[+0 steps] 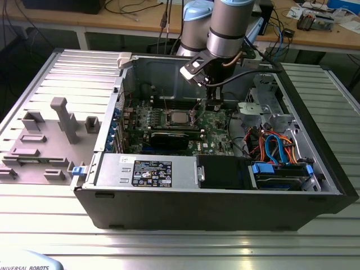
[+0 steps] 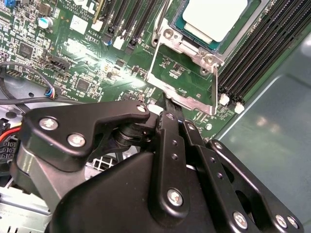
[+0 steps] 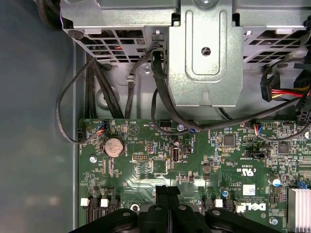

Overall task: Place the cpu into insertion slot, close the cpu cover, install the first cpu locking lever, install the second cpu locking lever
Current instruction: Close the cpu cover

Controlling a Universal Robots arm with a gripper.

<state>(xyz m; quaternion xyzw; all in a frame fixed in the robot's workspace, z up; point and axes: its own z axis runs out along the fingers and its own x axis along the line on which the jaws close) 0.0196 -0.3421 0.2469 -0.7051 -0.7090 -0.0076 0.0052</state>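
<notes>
Inside the open computer case [image 1: 225,216], low over the motherboard [image 3: 214,160], the gripper [image 2: 167,104] has its 2 fingers pressed together, with nothing visible between them. In the second wrist view its tips sit at the free edge of the cpu cover [image 2: 187,99], which lies open, away from the socket. Whether they touch it or stop just short, I cannot tell. The cover runs straight from the tips to its hinge. Just past the hinge, the cpu [image 2: 214,17] rests seated and uncovered in the insertion slot [image 2: 187,44]. White lettering dots the board, and a printed sticker [image 1: 152,171] sits on the power supply box. None of it is read here.
</notes>
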